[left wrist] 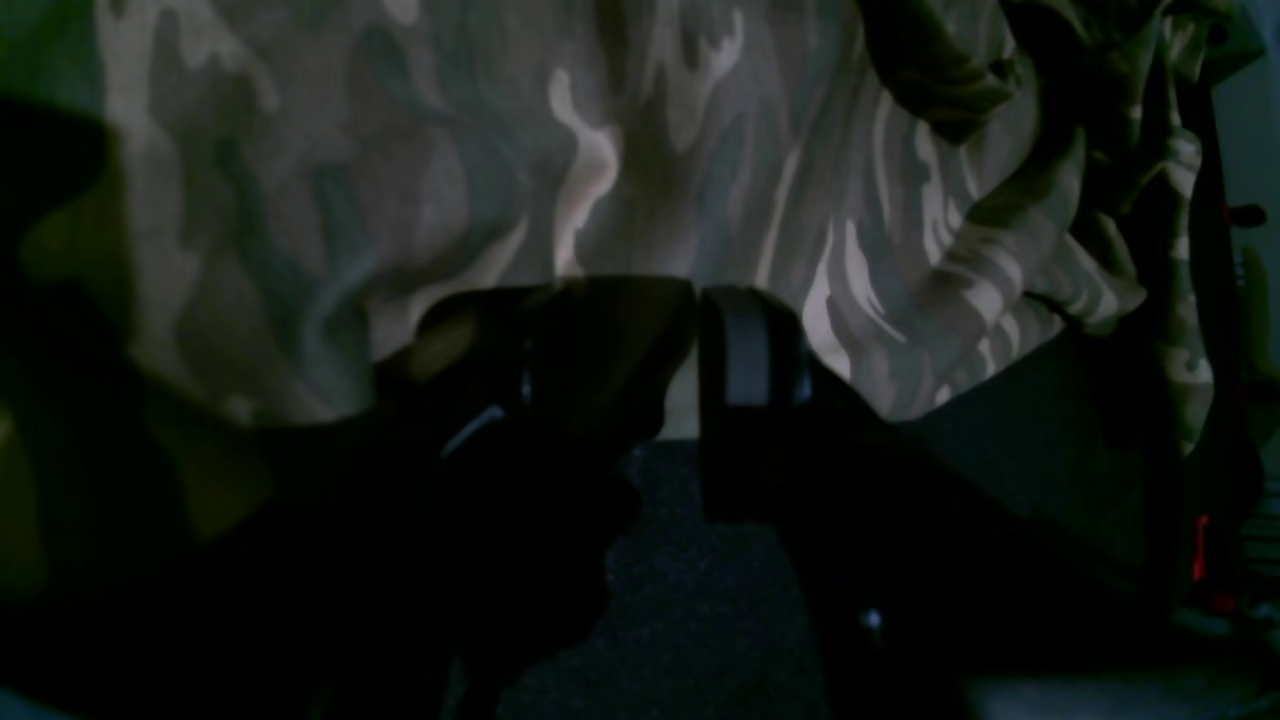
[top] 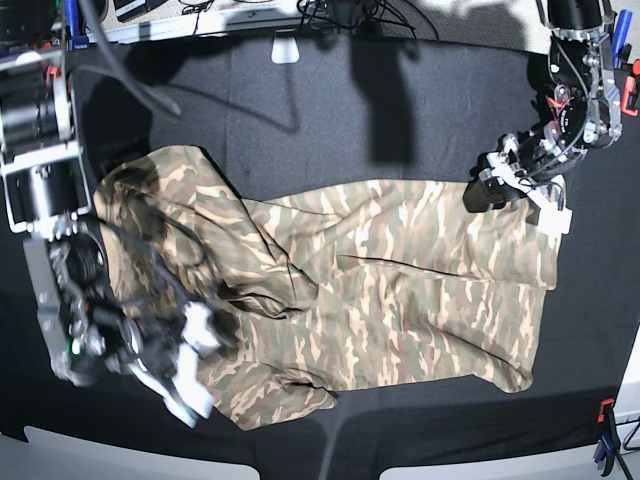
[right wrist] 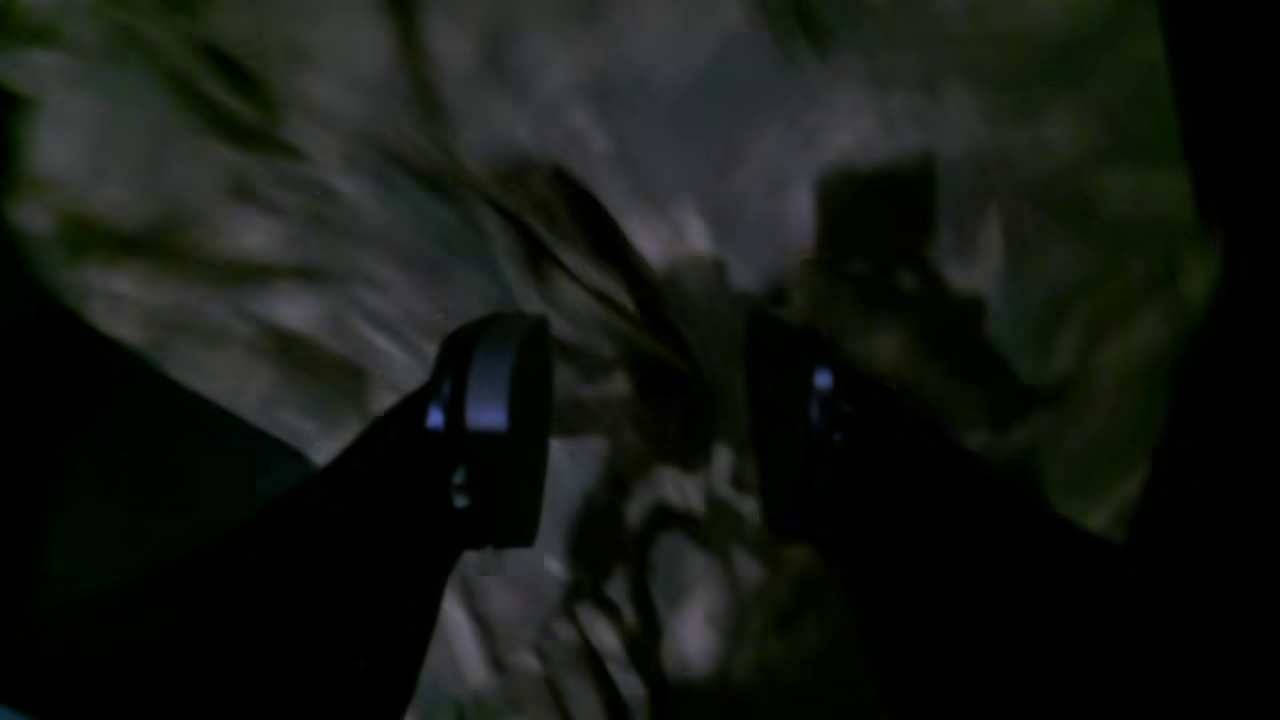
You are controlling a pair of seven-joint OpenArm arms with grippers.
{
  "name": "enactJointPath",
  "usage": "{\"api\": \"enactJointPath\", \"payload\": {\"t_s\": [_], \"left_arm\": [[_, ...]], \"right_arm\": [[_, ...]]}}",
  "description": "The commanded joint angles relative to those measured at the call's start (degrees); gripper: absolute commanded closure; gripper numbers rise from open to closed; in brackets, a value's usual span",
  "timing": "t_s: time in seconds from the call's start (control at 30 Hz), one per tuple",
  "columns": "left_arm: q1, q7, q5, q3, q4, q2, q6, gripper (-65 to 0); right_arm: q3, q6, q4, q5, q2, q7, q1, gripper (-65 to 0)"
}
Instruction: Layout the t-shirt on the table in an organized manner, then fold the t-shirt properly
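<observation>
T-shirt [top: 400, 290] lies across the middle of the black-covered table [top: 400, 110], partly spread: the half toward the left gripper [top: 500, 180] is fairly flat, while the half toward the right gripper [top: 190, 350] is bunched, with a deep ridge of folds and a rolled lower edge. The left gripper sits at the shirt's far corner, and in its wrist view the fingers [left wrist: 745, 350] stand part open above the cloth with a strip of camouflage cloth showing in the gap, so it is not clamped on the hem. The right gripper's fingers [right wrist: 495, 400] stand clearly apart over crumpled fabric (that view is blurred), and nothing is seen pinched between them, so that side looks released. Risk one: if only one corner is held, any pull by the left arm drags the whole garment across the table rather than tensioning it, deepening the central ridge. Risk two: the right gripper, closing blind into the heap, may catch two layers or a sleeve instead of a single hem, and the layout then ends twisted. Risk three: folding over the present bunching locks the creases in.
</observation>
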Motion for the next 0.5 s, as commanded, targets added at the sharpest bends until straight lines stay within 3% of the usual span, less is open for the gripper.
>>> {"api": "enactJointPath", "payload": {"t_s": [0.0,0.07,0.2,0.33,0.47], "left_arm": [[-0.3,0.1,-0.2,-0.2,0.8,-0.5,-0.2,-19.2],[-0.3,0.1,-0.3,-0.2,0.8,-0.5,-0.2,-19.2],[-0.3,0.1,-0.3,-0.2,0.8,-0.5,-0.2,-19.2],[-0.3,0.1,-0.3,-0.2,0.8,-0.5,-0.2,-19.2],[-0.3,0.1,-0.3,-0.2,0.8,-0.5,-0.2,-19.2]], "right_arm": [[0.5,0.2,-1.2,-0.1,0.3,1.0,1.9,-29.8],[0.5,0.2,-5.9,-0.4,0.2,2.5,2.1,-29.7],[0.5,0.2,-13.7,-0.3,0.1,5.7,2.8,-23.0],[0.5,0.2,-15.8,-0.3,-0.2,5.4,2.8,-23.0],[0.5,0.2,-15.8,-0.7,-2.7,4.6,2.9,-23.0]]}}
